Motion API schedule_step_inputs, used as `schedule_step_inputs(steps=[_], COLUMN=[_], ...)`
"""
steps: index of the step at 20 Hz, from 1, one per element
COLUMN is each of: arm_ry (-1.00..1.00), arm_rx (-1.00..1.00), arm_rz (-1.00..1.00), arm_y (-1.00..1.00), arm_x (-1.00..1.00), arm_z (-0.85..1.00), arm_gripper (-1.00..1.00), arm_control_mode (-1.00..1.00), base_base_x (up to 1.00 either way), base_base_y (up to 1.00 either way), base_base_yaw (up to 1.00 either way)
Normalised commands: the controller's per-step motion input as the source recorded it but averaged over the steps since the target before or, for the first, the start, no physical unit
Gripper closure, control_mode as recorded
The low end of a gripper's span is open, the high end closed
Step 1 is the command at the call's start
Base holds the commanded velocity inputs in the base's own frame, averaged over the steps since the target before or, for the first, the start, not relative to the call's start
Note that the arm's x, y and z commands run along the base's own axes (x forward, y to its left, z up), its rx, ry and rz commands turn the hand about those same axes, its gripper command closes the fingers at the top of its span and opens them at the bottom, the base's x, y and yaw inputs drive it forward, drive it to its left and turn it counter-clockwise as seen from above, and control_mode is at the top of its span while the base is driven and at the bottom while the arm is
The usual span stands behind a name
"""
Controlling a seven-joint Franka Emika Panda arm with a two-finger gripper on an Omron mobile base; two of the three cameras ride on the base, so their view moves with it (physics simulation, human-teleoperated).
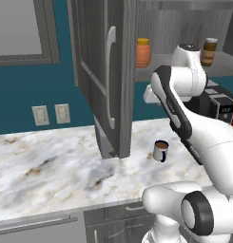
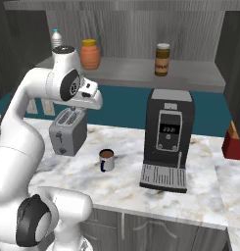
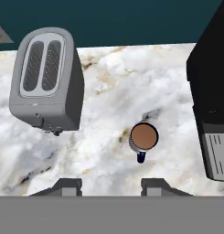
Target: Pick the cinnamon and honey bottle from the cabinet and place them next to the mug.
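Cinnamon [image 2: 162, 59] and honey bottle [image 2: 90, 54]: upright on the open cabinet [image 1: 101, 71] shelf, well above the fingers [image 3: 111, 186], ungrasped. Mug [image 3: 143, 137]: on counter [image 3: 109, 91] just below. Fingers open, empty, apparently surveying the drop spot.

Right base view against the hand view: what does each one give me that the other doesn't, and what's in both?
Right base view alone: the open cabinet shelf with the honey bottle and cinnamon, both standing there, not yet picked. Hand view alone: the toaster's slots from above, and the hand, empty. Both: the mug, toaster, coffee machine and marble counter.
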Motion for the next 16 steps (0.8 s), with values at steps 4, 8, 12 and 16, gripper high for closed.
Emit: schedule_step_inputs(steps=[4, 8, 12, 16], arm_ry=[-0.01, -0.15, -0.35, -0.30], arm_rx=[0.00, 0.00, 0.00, 0.00], arm_rz=[0.00, 0.00, 0.00, 0.00], arm_y=[0.15, 0.19, 0.24, 0.04], arm_x=[-0.53, -0.73, -0.39, -0.02], arm_z=[0.00, 0.07, 0.66, 0.98], arm_gripper=[-1.00, -1.00, -1.00, -1.00], arm_control_mode=[-1.00, -1.00, -1.00, -1.00], base_base_x=[0.00, 0.00, 0.00, 0.00], base_base_y=[0.00, 0.00, 0.00, 0.00], base_base_yaw=[0.00, 0.00, 0.00, 0.00])
